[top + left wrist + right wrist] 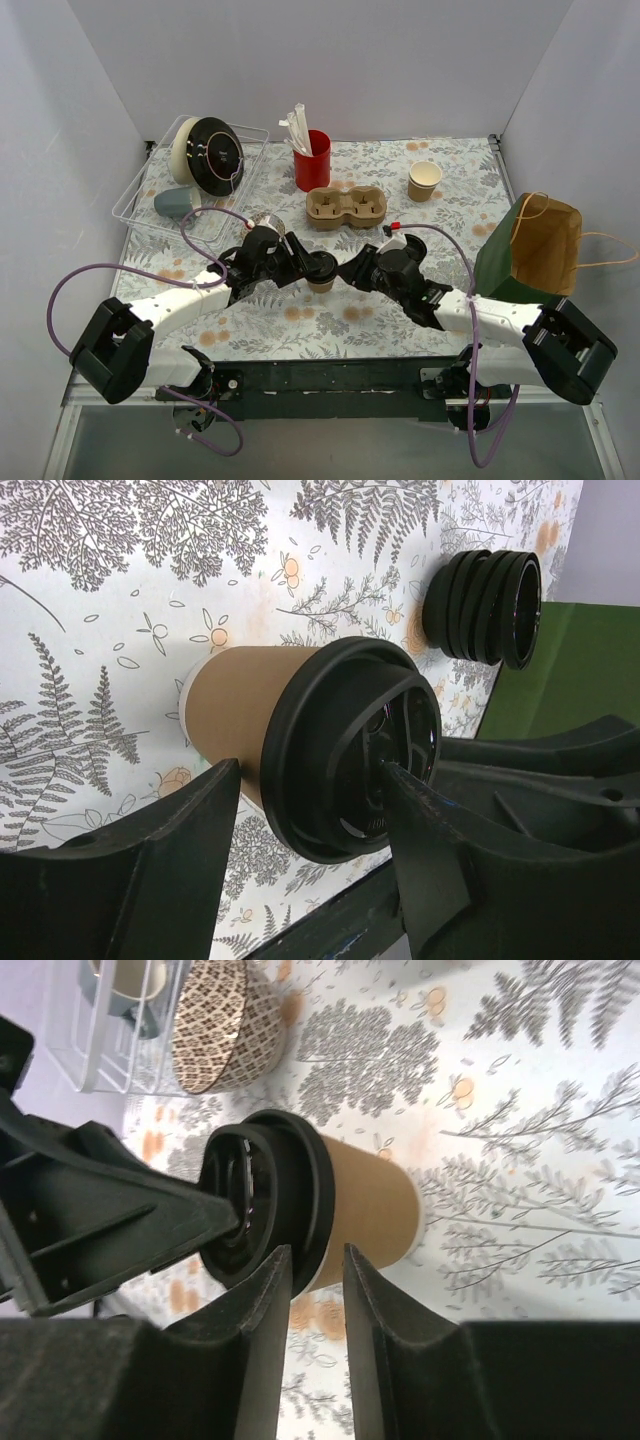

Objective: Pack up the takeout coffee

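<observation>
The takeout coffee (321,280) stood in the middle of the table (330,325), the cup carrier (346,208) just behind it and the utensil holder (312,160) behind that. At the left rear lay the wire rack (141,168) — plates (212,153) on edge and a mug (173,202) inside — while a lidless cup (424,181) sat right rear and the paper bag (530,250) stood at the right edge.

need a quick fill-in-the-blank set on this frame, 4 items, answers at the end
1. The lid on the takeout coffee cup is ___.
2. The cardboard cup carrier has ___ wells, both empty.
3. The white straws stand in a cup coloured ___.
4. The brown paper bag stands open on the robot's ___ side.

Missing words: black; two; red; right.
</observation>
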Robot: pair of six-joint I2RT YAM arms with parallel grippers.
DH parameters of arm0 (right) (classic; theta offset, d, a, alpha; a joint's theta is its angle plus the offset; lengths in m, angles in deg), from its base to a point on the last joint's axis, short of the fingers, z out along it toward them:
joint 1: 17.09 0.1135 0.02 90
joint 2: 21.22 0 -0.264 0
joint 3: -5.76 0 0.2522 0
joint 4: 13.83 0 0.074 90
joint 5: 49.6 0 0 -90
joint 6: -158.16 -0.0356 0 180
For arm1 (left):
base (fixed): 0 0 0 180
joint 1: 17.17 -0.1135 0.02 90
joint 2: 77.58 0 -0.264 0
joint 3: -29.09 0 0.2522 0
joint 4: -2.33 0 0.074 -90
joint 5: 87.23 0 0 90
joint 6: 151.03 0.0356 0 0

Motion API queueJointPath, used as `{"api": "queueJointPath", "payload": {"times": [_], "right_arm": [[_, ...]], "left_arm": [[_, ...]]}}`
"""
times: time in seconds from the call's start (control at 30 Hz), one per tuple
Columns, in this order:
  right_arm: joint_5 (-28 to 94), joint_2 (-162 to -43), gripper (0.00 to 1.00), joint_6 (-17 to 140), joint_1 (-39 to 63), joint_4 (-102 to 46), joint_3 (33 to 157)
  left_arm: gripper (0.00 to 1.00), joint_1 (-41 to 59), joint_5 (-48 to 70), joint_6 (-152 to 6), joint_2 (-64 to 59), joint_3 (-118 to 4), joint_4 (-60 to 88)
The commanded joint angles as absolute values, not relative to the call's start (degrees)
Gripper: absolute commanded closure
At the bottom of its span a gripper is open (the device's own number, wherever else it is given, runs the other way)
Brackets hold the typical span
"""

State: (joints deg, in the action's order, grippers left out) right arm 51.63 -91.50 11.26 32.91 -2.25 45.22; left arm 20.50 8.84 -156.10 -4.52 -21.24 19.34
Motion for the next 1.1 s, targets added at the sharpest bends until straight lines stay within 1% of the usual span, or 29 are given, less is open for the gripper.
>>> {"api": "queueJointPath", "payload": {"times": [0.0, 0.13, 0.23, 0.3, 0.37, 0.43, 0.57, 0.63, 0.7, 0.83, 1.07], "right_arm": [[56.31, -90.83, 0.63, 18.76, 31.70, -7.46, 49.05], [55.35, -90.12, 0.61, 22.10, 30.38, -9.22, 51.25], [54.99, -88.90, 0.58, 24.39, 29.94, -13.07, 53.71], [54.65, -87.32, 0.53, 23.78, 29.94, -13.97, 53.80], [54.29, -84.51, 0.49, 22.55, 29.94, -14.23, 52.93], [52.80, -82.49, 0.46, 19.92, 29.94, -14.23, 51.43], [48.15, -80.81, 0.43, 14.21, 30.46, -11.52, 47.92], [47.52, -80.81, 0.38, 10.70, 31.16, -9.15, 45.38], [47.87, -81.85, 0.37, 8.67, 32.22, -7.29, 44.40], [47.96, -84.41, 0.36, 4.89, 33.54, -3.60, 42.90], [49.98, -86.08, 0.36, 3.91, 35.30, -0.52, 42.29]], "left_arm": [[0.43, 21.85, 9.71, -155.33, -4.89, -22.02, 27.96], [0.40, 21.85, 9.45, -155.95, -5.59, -22.37, 28.31], [0.35, 21.85, 9.71, -155.86, -6.12, -22.90, 28.57], [0.29, 21.85, 10.06, -155.16, -6.56, -24.39, 28.75], [0.26, 21.85, 9.80, -153.32, -6.39, -27.19, 30.24], [0.25, 21.85, 9.28, -151.74, -5.60, -29.22, 32.52], [0.27, 21.85, 6.73, -147.27, -5.24, -33.00, 34.81], [0.28, 21.85, 6.11, -145.85, -5.24, -33.62, 35.60], [0.31, 21.76, 5.41, -143.74, -5.24, -33.97, 35.95], [0.35, 21.85, 4.79, -141.72, -4.45, -33.45, 35.87], [0.40, 21.85, 5.50, -140.57, -4.01, -30.55, 32.79]]}}
